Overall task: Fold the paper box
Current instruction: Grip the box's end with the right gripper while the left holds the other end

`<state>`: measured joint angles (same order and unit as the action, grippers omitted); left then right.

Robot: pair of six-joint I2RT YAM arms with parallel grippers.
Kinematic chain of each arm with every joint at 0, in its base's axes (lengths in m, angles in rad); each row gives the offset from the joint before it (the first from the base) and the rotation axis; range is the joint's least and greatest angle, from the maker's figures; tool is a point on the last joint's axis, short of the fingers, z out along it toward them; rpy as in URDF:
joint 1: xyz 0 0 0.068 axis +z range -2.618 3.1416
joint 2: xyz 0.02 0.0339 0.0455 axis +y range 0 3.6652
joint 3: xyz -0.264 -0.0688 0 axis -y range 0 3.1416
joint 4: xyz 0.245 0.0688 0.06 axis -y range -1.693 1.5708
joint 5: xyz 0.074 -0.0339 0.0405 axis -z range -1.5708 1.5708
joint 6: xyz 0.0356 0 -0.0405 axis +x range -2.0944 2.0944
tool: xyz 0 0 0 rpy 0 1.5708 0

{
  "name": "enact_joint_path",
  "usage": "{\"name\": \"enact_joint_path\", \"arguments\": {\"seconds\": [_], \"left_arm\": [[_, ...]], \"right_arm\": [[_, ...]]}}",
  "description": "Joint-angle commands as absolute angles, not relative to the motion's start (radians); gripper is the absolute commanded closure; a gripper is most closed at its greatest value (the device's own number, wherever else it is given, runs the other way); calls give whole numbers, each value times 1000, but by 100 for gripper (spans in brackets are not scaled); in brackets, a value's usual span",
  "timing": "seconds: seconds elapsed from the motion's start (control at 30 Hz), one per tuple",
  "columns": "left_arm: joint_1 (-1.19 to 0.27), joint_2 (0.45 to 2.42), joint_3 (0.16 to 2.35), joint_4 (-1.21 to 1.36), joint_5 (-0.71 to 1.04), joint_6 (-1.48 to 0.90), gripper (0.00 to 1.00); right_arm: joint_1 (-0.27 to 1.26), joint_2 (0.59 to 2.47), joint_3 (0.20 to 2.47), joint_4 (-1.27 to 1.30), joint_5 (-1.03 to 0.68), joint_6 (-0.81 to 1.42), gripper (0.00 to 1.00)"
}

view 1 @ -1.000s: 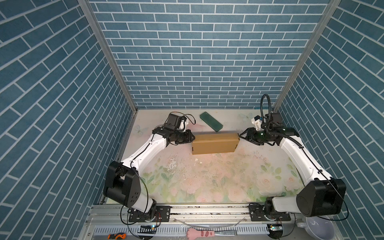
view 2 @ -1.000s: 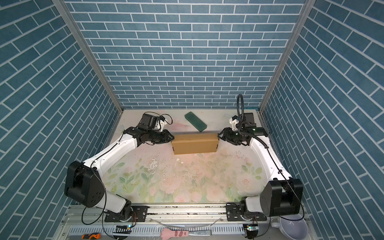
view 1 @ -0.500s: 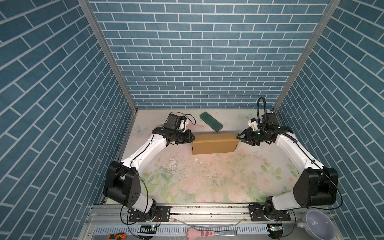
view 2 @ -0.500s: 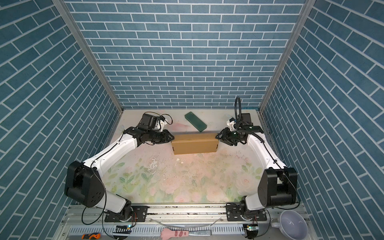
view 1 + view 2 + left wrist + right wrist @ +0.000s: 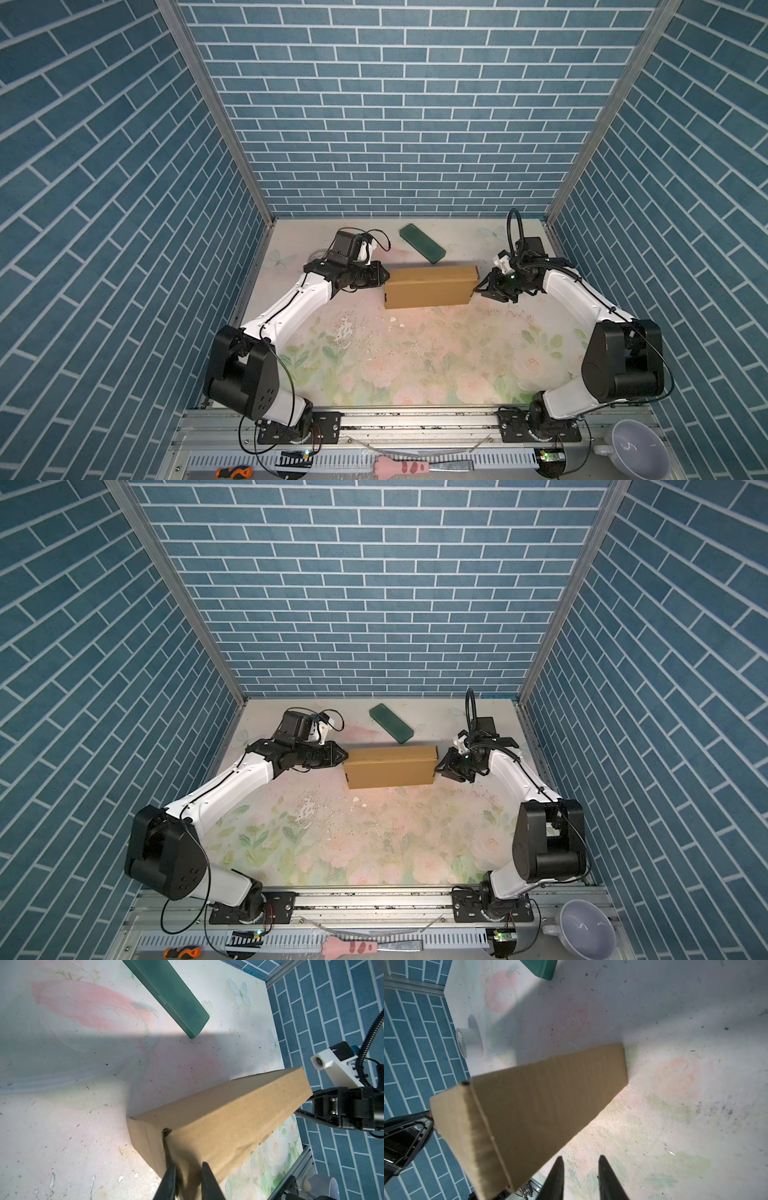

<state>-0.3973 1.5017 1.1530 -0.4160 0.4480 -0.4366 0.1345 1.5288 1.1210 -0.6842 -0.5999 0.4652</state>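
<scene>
We show the right gripper (image 5: 478, 289) narrowed, empty, meeting the seemingly near-finished paper box (image 5: 430, 286) pinched by the left gripper (image 5: 385, 276).

Plain brown paper box (image 5: 430, 286), dark green block (image 5: 422, 249), pastel floral table (image 5: 415, 353) — blue brick-pattern walls (image 5: 395, 104)

So the left gripper (image 5: 188, 1183) has the near end of the cardboard box (image 5: 228, 1118) between its two dark fingers (image 5: 211, 1182). The box runs out ahead of them, with the right gripper (image 5: 306, 1106) at the far end. A green case (image 5: 172, 995) lies further out, clear of the box.
</scene>
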Motion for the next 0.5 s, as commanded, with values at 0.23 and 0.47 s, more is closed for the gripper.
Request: {"name": "enact_joint_path", "arguments": {"seconds": [0.23, 0.47], "left_arm": [[-410, 1594, 1114, -601, 392, -423, 76], [-410, 1584, 1097, -588, 392, -428, 76]], "right_arm": [[100, 1444, 1182, -618, -754, 503, 38], [114, 1511, 1209, -625, -665, 475, 40]]}}
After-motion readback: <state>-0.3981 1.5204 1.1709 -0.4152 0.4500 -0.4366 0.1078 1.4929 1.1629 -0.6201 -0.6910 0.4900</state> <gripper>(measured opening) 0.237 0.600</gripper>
